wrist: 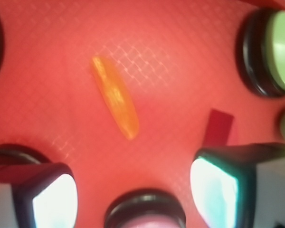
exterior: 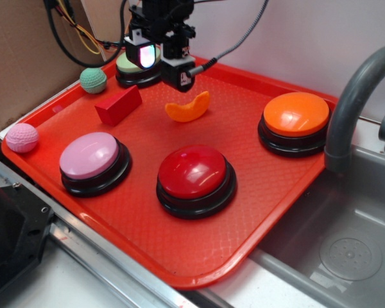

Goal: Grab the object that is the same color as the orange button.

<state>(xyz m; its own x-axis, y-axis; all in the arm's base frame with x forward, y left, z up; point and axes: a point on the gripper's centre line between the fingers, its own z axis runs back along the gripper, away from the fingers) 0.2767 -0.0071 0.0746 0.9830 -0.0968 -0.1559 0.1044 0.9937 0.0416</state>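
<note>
The small orange crescent piece (exterior: 188,107) lies on the red tray (exterior: 256,192), near the back middle. In the wrist view it (wrist: 115,97) lies free on the tray, ahead of the jaws and a little left of centre. The orange button (exterior: 296,115) stands at the tray's right side. My gripper (exterior: 160,64) hangs open and empty above the tray's back, just up and left of the crescent. In the wrist view the gripper (wrist: 133,194) has its fingers (wrist: 54,202) wide apart with nothing between them.
A red wedge block (exterior: 118,104), a green-domed button (exterior: 136,67) and a green ball (exterior: 93,80) sit at the back left. A pink button (exterior: 91,160) and a red button (exterior: 195,176) stand at the front. A pink ball (exterior: 22,137) lies on the tray's left. A sink (exterior: 346,250) is on the right.
</note>
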